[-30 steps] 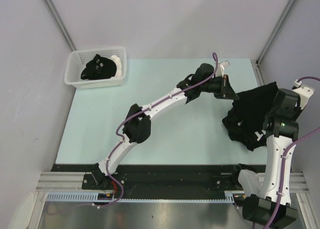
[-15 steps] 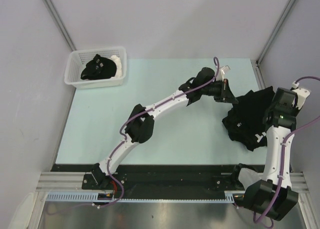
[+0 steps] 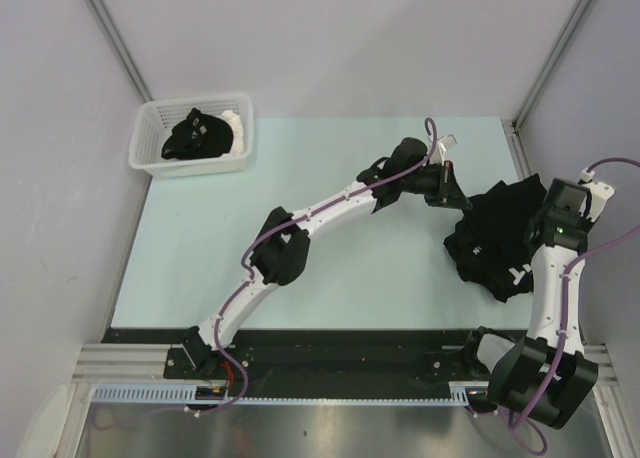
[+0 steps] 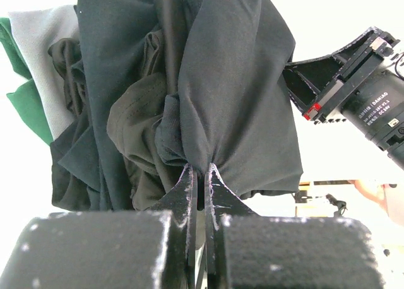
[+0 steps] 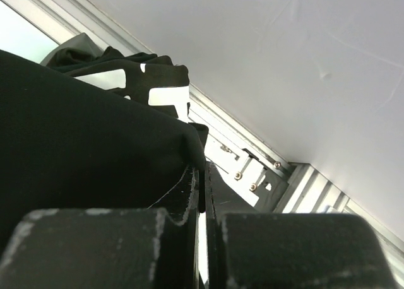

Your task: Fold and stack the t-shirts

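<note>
T-shirt (image 3: 497, 228) in play was the black one with white lettering, all bunched up between the two grippers. It was nowhere near flat yet, and I couldn't tell how much of it rested on the table (image 3: 300, 178).

The left gripper (image 4: 199, 170) had its jaws pinched right together on a gathered fold of the black fabric. The rest of the bundle ballooned out just past its fingertips. Some green and grey cloth (image 4: 28, 81) showed at the left edge of that bundle, no idea what it belonged to. The right gripper (image 5: 201, 175) was clamped tight on an edge of the same shirt, with fabric draped to the left of its fingers and the lettering further out beyond them.

My read: this was the pick-up-and-spread stage, with folding not started. The next move probably called for opening both grippers and letting go of the shirt where it was. With pinches that small, a corner could slip.

The basket (image 3: 145, 148) sat well off to the left of the left gripper. It held a crumpled black garment (image 3: 193, 136) with a white piece (image 3: 233, 128) beside it; I couldn't make out what the white one was.
</note>
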Tool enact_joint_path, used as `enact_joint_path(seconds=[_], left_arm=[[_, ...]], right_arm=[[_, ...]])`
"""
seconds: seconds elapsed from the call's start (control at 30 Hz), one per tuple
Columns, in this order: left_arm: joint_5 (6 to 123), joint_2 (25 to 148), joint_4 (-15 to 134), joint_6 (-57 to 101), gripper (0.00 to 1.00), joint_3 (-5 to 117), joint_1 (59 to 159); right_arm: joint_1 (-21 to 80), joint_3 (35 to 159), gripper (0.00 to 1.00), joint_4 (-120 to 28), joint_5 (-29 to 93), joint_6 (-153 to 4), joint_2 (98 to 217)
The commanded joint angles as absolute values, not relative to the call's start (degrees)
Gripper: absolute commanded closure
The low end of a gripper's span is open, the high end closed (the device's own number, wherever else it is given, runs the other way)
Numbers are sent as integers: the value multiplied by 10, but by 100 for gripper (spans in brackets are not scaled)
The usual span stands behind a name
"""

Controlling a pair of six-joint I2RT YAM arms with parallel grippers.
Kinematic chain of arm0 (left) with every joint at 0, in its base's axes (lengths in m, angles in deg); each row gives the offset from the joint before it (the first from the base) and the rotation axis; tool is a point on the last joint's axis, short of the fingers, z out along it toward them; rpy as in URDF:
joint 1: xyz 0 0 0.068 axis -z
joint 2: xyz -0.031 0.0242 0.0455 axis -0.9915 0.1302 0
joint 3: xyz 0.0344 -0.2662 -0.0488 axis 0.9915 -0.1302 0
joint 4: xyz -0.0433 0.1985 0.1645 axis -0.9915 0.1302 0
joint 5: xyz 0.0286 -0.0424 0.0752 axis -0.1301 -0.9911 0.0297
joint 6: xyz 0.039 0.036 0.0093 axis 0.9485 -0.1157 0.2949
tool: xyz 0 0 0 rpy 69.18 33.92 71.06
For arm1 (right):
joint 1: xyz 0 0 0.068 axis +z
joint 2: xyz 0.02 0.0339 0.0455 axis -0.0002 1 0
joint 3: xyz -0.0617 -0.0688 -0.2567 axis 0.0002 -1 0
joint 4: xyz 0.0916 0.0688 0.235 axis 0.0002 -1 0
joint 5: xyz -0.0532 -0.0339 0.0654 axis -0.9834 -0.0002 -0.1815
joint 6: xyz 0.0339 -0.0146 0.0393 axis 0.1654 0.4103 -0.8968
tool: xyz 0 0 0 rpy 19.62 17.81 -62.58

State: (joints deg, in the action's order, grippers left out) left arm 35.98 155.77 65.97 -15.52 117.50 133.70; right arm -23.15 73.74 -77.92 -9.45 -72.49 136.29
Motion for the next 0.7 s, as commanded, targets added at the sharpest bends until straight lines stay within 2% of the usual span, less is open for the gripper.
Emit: enact_joint_path(seconds=[0.0,0.13,0.27,0.33,0.37,0.43,0.47,0.53,0.57,0.63,0.67], left_arm=[[361,1558,650,-138,100,1170,1305],[359,1563,645,-139,100,1159,1305],[359,1566,641,-137,91,1156,1306],[359,1566,642,-134,87,1156,1307],[359,1566,646,-132,83,1156,1307],[361,1565,654,-127,78,1156,1307],[361,1566,659,-126,74,1159,1307],[361,1570,671,-124,71,1161,1307],[363,1569,676,-122,61,1161,1308],[367,1564,685,-112,57,1159,1308],[372,1561,684,-110,50,1154,1308]], right_arm=[[-245,727,100,-747,-140,-732,1379],[-245,715,100,-747,-144,-741,1376],[-245,711,100,-749,-154,-745,1378],[-245,711,90,-748,-155,-749,1382],[-244,710,78,-748,-158,-752,1383],[-244,711,72,-747,-157,-754,1383],[-244,710,65,-747,-158,-754,1384],[-244,711,62,-749,-160,-758,1390],[-244,711,56,-749,-162,-757,1392],[-244,711,48,-749,-165,-759,1394],[-244,711,43,-748,-163,-759,1394]])
